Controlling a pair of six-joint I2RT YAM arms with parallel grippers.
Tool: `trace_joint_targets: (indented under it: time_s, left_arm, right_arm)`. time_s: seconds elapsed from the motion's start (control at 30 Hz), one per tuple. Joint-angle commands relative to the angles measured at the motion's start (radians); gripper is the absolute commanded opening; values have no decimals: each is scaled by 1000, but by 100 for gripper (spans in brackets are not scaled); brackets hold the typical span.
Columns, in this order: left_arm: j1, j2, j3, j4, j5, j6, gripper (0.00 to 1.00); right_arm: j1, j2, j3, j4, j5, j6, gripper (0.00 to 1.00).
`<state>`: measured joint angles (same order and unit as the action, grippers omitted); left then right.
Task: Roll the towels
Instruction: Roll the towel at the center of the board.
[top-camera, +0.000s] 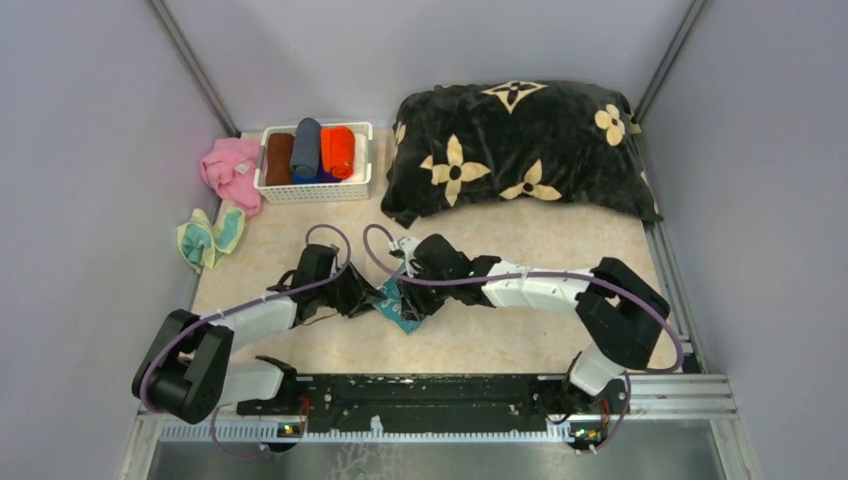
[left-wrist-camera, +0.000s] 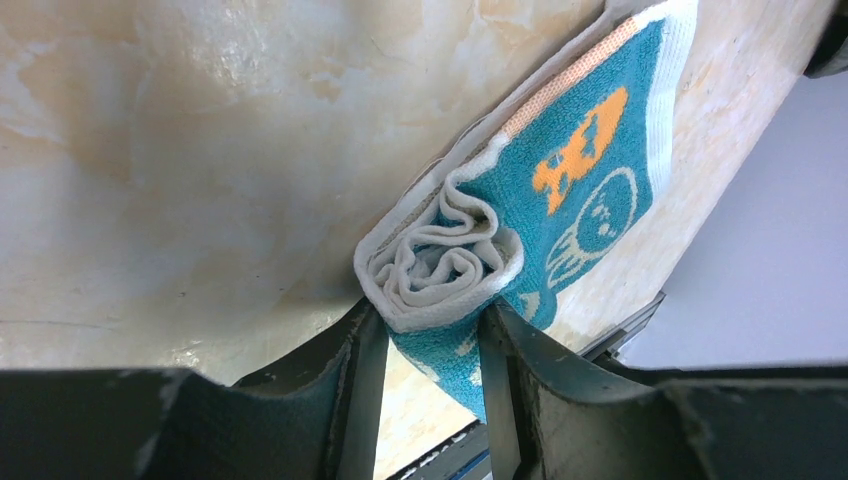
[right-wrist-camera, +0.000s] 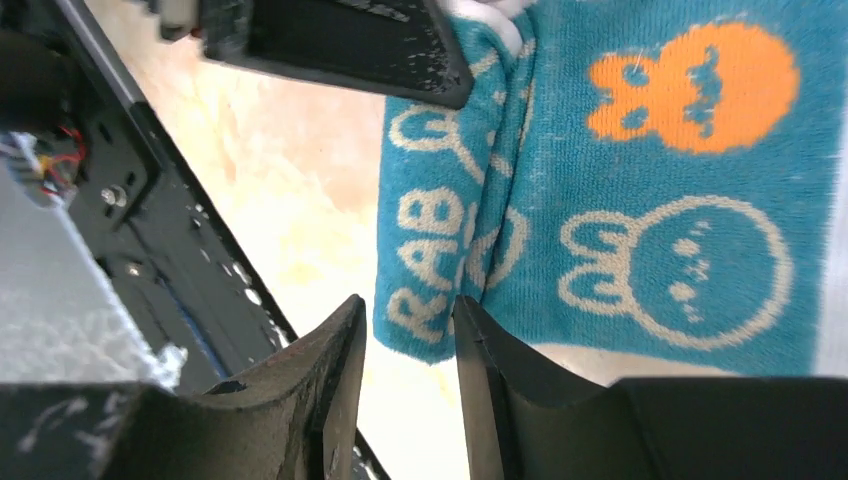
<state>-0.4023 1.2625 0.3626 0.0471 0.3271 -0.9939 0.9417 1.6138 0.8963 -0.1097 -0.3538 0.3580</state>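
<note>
A teal towel (top-camera: 402, 312) with pale circle and orange prints lies on the table between both grippers. In the left wrist view its near end (left-wrist-camera: 440, 262) is rolled into a tight coil, and the rest (left-wrist-camera: 590, 170) stretches away flat. My left gripper (top-camera: 366, 298) (left-wrist-camera: 432, 312) is shut on that coil, one finger on each side. My right gripper (top-camera: 410, 290) (right-wrist-camera: 405, 305) is slightly open, and the towel's rolled end lies on the table below its fingertips, not held. An orange-red towel (top-camera: 338, 150) sits rolled in the basket. A pale yellow and teal towel (top-camera: 210, 236) lies crumpled at far left.
A white basket (top-camera: 315, 192) at the back holds blue (top-camera: 306, 148) and brown (top-camera: 280, 158) rolls. A pink cloth (top-camera: 232, 170) lies beside it. The big black flowered cushion (top-camera: 520, 150) fills the back right. A black rail (top-camera: 420, 392) runs along the near edge.
</note>
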Motion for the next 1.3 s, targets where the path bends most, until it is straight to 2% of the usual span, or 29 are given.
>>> trace_joint_targets:
  time_s: [0.0, 0.2, 0.33, 0.53, 0.9, 1.07, 1.2, 1.27]
  left_arm:
    - [0, 31, -2, -38, -45, 34, 44]
    - [-1, 33, -2, -41, -49, 33, 44]
    - [-2, 32, -3, -47, -51, 32, 44]
    - [-1, 24, -2, -49, -54, 28, 44]
    - [-2, 14, 3, -52, -56, 36, 49]
    - [-1, -48, 10, -78, -59, 37, 56]
    - [0, -149, 12, -149, -104, 56, 65]
    - [0, -207, 12, -195, -126, 59, 68]
  right_arm:
    - [112, -103, 80, -158, 355, -178, 39]
    - [274, -51, 152, -166, 574, -273, 42]
    - [329, 26, 192, -172, 665, -301, 44]
    - [354, 153, 205, -174, 685, -307, 45]
    - [362, 266, 142, -199, 768, -290, 44]
    - [354, 279, 131, -198, 726, -288, 30]
    - [299, 214, 105, -125, 463, -276, 8]
    - [242, 174, 88, -76, 299, -253, 1]
